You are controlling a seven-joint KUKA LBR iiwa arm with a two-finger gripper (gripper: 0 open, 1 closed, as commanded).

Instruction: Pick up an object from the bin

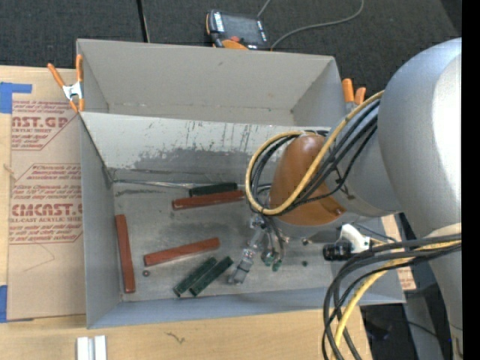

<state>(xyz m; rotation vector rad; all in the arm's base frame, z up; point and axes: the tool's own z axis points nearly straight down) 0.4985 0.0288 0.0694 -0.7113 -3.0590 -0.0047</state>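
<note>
My gripper (257, 263) hangs low over the bin floor at the front right, under the orange wrist cover. Its two fingers stand apart, open, with nothing between them. The left fingertip (243, 269) is just right of the near end of two dark green bars (202, 276), which lie side by side and slanted near the front wall. A red-brown flat bar (181, 251) lies a little further left and back, apart from the gripper.
Another red-brown bar (124, 253) lies along the left wall. A third red-brown bar (208, 199) and a dark green bar (213, 190) rest near the back slope. The arm and its cables cover the bin's right side.
</note>
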